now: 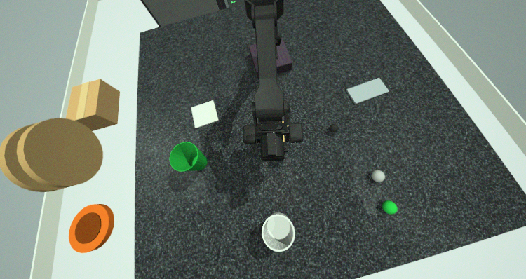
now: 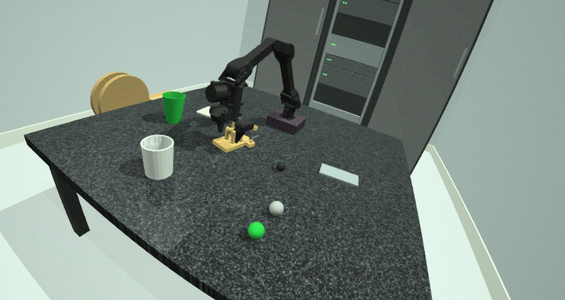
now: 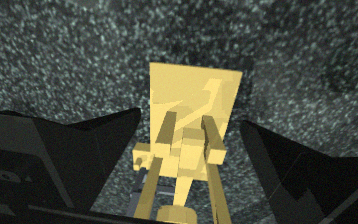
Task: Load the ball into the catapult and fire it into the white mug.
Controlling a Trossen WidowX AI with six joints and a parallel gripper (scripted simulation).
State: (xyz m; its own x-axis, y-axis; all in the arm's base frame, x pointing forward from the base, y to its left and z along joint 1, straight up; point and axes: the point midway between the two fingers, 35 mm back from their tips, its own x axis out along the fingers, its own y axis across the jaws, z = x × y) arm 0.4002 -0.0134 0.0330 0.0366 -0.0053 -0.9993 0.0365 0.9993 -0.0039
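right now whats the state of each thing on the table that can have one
pincer: open, empty, straddling the catapult frame
catapult: upright on its base, cup unloaded
white mug: upright, empty
green cup: upright
black ball: loose on the table
white ball: loose
green ball: loose
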